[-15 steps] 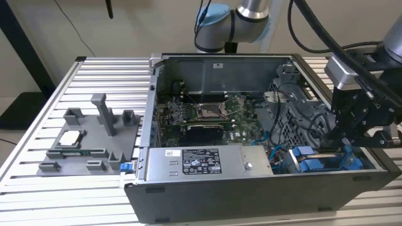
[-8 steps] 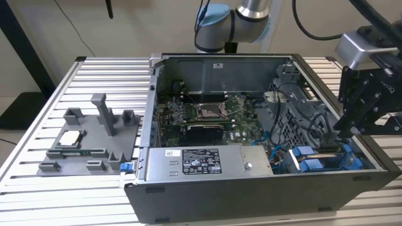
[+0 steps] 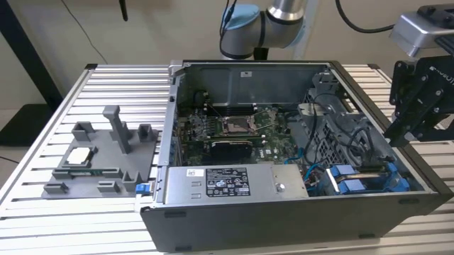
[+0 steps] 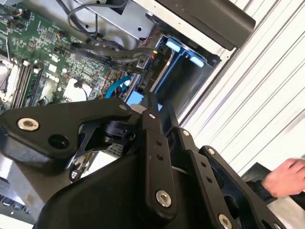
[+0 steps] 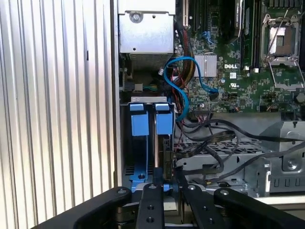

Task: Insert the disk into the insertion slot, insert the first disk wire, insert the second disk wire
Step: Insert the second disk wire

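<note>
Bright blue carrier frames (image 3: 352, 184) stand side by side in the drive bay at the open computer case's front corner, on the exterior view's right. Their blue tabs (image 5: 147, 119) show from above in the first wrist view. The disk sits edge-on in the bay, and little of its metal shows. My black gripper (image 3: 398, 139) hangs just above and beside this bay. In both wrist views its tip (image 5: 169, 187) (image 4: 139, 110) is close over a blue frame edge (image 4: 136, 98). Black wires (image 5: 214, 143) run across the bay's top, ending in a flat connector (image 3: 372, 170).
A silver power-supply box (image 3: 234, 183) lies along the case front, with the motherboard (image 3: 234, 130) behind it. A blue data cable (image 5: 178, 81) loops beside the bay. A grey fixture (image 3: 99, 159) stands on the slatted table (image 3: 42, 106). A person's hand (image 4: 286, 177) rests outside the case.
</note>
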